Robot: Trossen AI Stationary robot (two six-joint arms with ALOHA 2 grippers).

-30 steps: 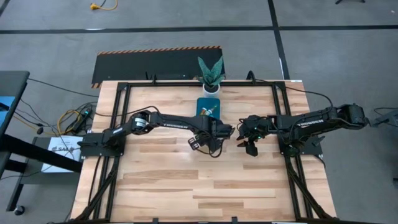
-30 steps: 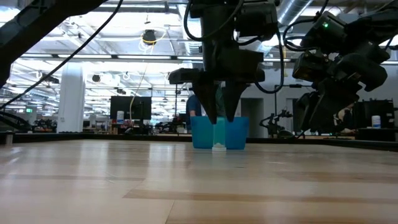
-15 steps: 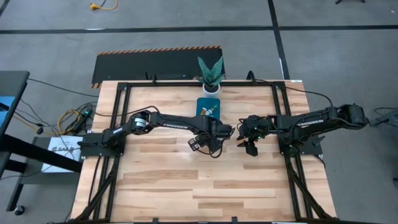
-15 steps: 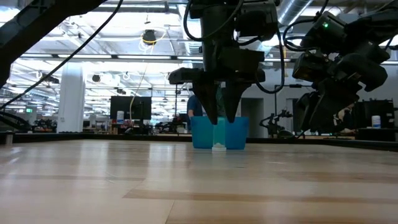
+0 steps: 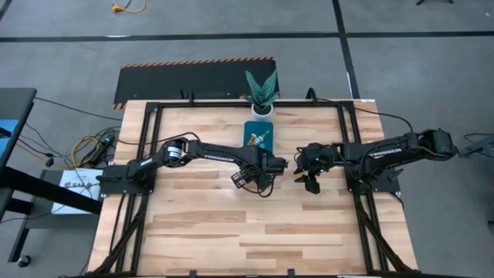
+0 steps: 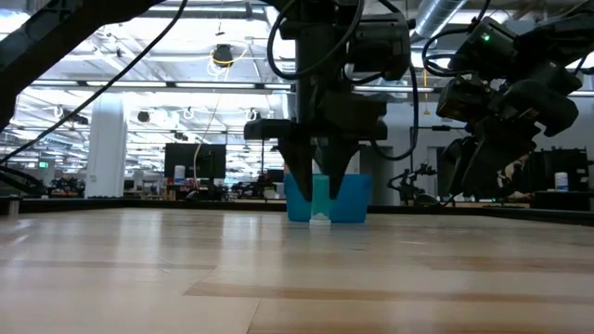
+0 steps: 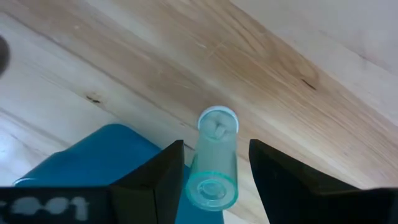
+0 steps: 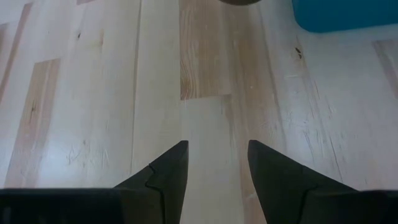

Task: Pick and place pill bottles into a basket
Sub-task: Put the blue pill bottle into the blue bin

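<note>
One pale green pill bottle (image 7: 214, 163) stands between the left gripper's (image 7: 211, 180) parted fingers; right gripper (image 8: 214, 171) open, empty

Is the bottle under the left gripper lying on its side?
No, the pill bottle stands upright on the table, between the left gripper's open fingers.

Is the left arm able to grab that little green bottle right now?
Probably yes. The green bottle stands upright on the table between the left gripper's open fingers, beside the basket, nothing blocking.
</note>
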